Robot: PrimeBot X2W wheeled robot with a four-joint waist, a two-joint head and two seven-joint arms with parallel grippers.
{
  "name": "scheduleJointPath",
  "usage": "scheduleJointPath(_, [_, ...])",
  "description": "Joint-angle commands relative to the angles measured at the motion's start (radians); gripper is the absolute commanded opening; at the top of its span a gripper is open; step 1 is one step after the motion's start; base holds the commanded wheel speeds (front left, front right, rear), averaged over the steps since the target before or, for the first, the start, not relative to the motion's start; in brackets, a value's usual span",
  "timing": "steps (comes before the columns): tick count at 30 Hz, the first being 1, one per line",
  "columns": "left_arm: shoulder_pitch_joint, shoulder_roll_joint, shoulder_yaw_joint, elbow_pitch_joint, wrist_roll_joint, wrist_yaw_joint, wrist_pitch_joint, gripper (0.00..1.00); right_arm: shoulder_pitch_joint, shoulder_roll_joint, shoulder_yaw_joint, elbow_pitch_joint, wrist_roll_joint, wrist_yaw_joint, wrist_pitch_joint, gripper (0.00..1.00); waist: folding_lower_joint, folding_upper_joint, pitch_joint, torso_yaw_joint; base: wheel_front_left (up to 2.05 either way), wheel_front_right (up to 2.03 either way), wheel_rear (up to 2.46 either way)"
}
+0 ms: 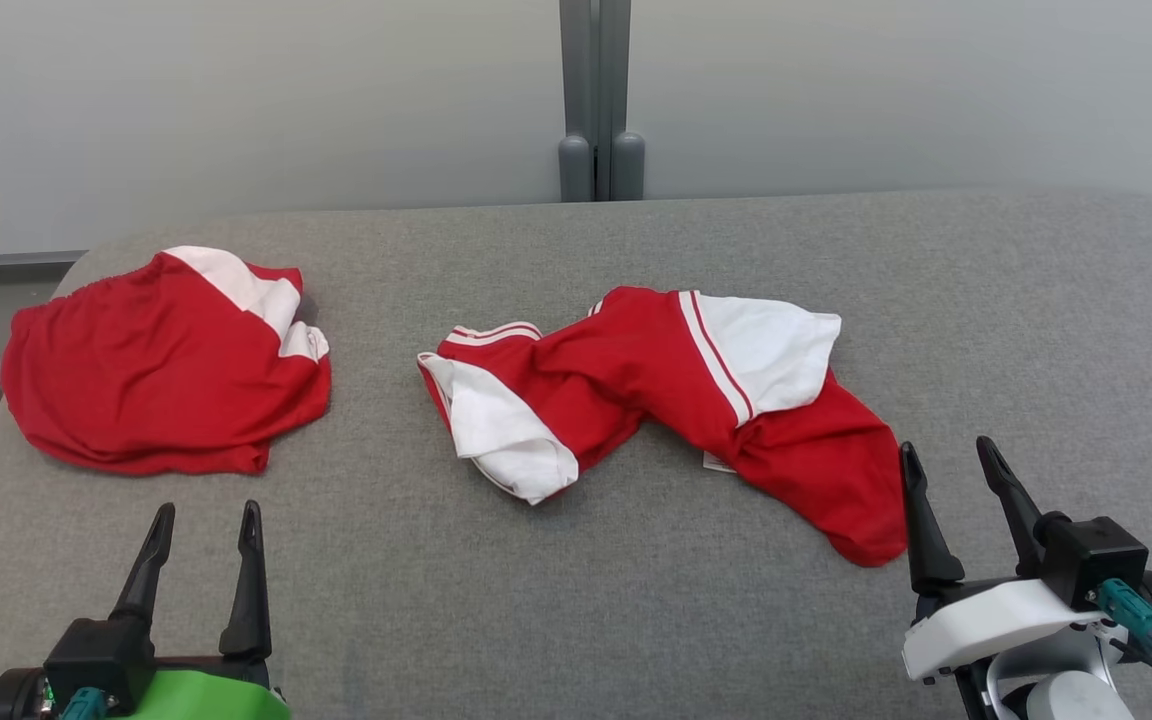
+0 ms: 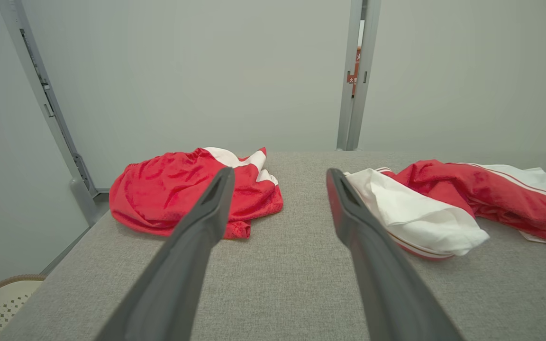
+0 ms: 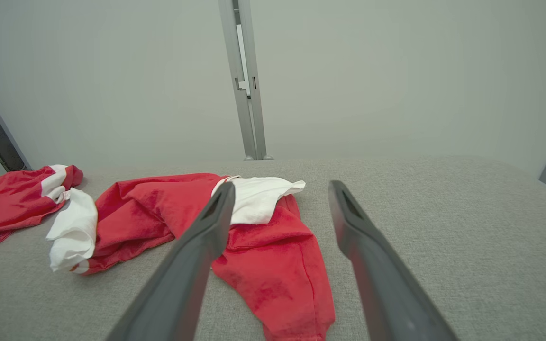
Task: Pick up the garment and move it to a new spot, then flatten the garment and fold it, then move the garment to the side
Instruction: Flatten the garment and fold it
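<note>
A red garment with white sleeves and striped trim (image 1: 636, 375) lies crumpled and stretched out across the middle of the grey padded table (image 1: 576, 620). The left wrist view has it at the right (image 2: 467, 189), and it lies ahead and to the left in the right wrist view (image 3: 159, 208). My right gripper (image 1: 944, 445) stands open just right of the garment's lower red end, holding nothing (image 3: 281, 184). At the near left, my left gripper (image 1: 210, 507) is open and empty, apart from the cloth (image 2: 280, 171).
A second red and white garment (image 1: 156, 370) lies bunched at the table's left side, ahead of my left gripper (image 2: 168, 194). Grey wall panels with a post (image 1: 596, 100) stand behind the table. Bare table stretches to the right (image 3: 443, 227).
</note>
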Motion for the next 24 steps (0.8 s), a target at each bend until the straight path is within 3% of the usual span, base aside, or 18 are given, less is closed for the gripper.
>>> scheduleJointPath(1, [0.013, 0.000, 0.004, 0.005, 0.013, -0.006, 0.001, 1.00, 0.014, -0.002, -0.002, -0.003, -0.007, 0.000, 0.003, 1.00, 0.0000, 0.0000, -0.004, 0.001, 0.00, 0.00, 0.00])
scheduleJointPath(24, [0.013, -0.011, 0.018, 0.026, 0.018, -0.028, 0.000, 1.00, 0.024, -0.002, 0.002, -0.004, -0.006, 0.000, 0.026, 1.00, 0.0000, 0.0000, -0.015, -0.003, 0.00, 0.00, 0.00])
